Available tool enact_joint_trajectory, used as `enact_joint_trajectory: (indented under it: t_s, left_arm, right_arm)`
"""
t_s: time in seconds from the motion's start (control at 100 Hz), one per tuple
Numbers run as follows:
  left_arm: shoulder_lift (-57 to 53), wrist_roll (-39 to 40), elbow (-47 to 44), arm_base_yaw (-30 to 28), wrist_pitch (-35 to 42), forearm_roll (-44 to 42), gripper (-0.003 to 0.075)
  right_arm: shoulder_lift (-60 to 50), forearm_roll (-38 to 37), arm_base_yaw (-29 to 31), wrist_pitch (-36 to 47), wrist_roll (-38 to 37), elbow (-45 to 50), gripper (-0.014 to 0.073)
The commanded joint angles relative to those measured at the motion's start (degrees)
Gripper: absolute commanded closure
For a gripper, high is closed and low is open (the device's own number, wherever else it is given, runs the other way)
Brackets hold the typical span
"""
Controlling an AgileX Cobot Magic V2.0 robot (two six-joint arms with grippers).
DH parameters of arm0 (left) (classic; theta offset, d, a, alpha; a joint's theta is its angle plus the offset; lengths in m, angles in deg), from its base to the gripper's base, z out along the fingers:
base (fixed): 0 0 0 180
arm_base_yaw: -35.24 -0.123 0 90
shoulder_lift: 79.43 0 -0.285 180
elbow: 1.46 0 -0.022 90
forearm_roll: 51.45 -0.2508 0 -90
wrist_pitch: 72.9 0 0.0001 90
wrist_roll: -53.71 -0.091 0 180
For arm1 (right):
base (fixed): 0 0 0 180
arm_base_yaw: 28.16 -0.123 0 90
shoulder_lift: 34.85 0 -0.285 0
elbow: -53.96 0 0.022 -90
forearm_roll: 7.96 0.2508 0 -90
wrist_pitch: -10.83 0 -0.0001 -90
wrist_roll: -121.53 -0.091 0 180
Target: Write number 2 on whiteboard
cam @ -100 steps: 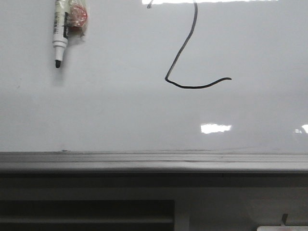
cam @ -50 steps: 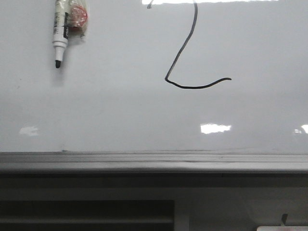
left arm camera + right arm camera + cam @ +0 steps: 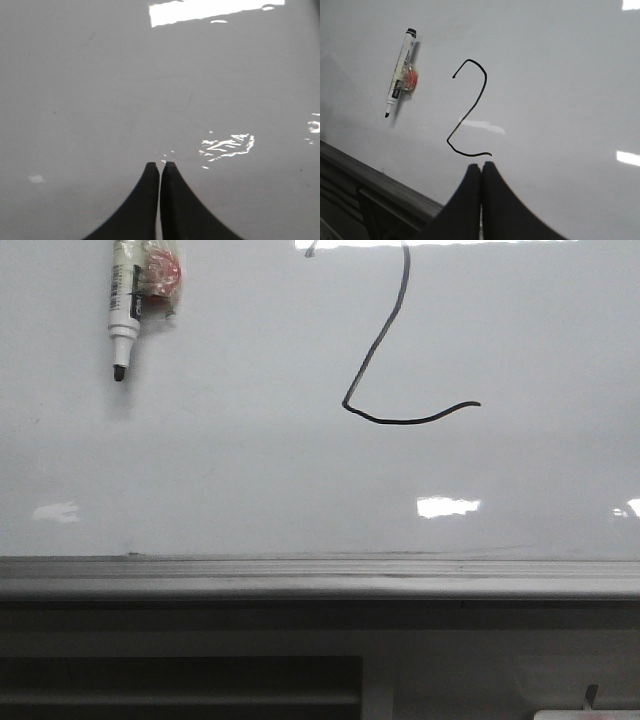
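The number 2 (image 3: 385,350) is drawn in thin black line on the whiteboard (image 3: 300,480); its top runs out of the front view. The right wrist view shows the whole number 2 (image 3: 470,112) on the whiteboard (image 3: 560,90), with my right gripper (image 3: 481,165) shut and empty just short of the wavy tail's end. My left gripper (image 3: 160,164) is shut and empty too, over a bare stretch of whiteboard (image 3: 100,90). Neither gripper appears in the front view.
A white marker pen (image 3: 124,308) with a black tip lies on the board left of the number, a pink-red piece taped beside it; the right wrist view shows the pen (image 3: 400,72) as well. A grey ledge (image 3: 320,578) runs along the board's near edge, a dark slatted panel (image 3: 180,685) below.
Nothing on the board has moved; only a faint light reflection at the lower left has appeared and shifted slightly.
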Motion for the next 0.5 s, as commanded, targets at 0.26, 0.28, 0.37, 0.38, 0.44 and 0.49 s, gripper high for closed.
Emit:
enact_joint_trajectory:
  t_s: [0.26,0.28,0.37,0.38,0.44,0.49]
  left_arm:
    - [-1.6,0.7,-0.8,-3.9,4.5,0.5,0.074]
    - [-1.6,0.7,-0.8,-3.9,4.5,0.5,0.074]
    - [-1.6,0.7,-0.8,-3.9,4.5,1.1,0.074]
    - [-1.6,0.7,-0.8,-3.9,4.5,1.1,0.074]
    - [-1.6,0.7,-0.8,-3.9,4.5,1.1,0.074]
    - [-1.6,0.7,-0.8,-3.9,4.5,1.1,0.074]
  right_arm:
    - [-0.2,1.5,0.4,3.1,0.5,-1.4,0.066]
    - [-0.2,1.5,0.4,3.1,0.5,-1.4,0.066]
    - [-0.2,1.5,0.4,3.1,0.5,-1.4,0.066]
    - [-0.2,1.5,0.4,3.1,0.5,-1.4,0.066]
    - [-0.2,1.5,0.4,3.1,0.5,-1.4,0.066]
    - [-0.2,1.5,0.4,3.1,0.5,-1.4,0.066]
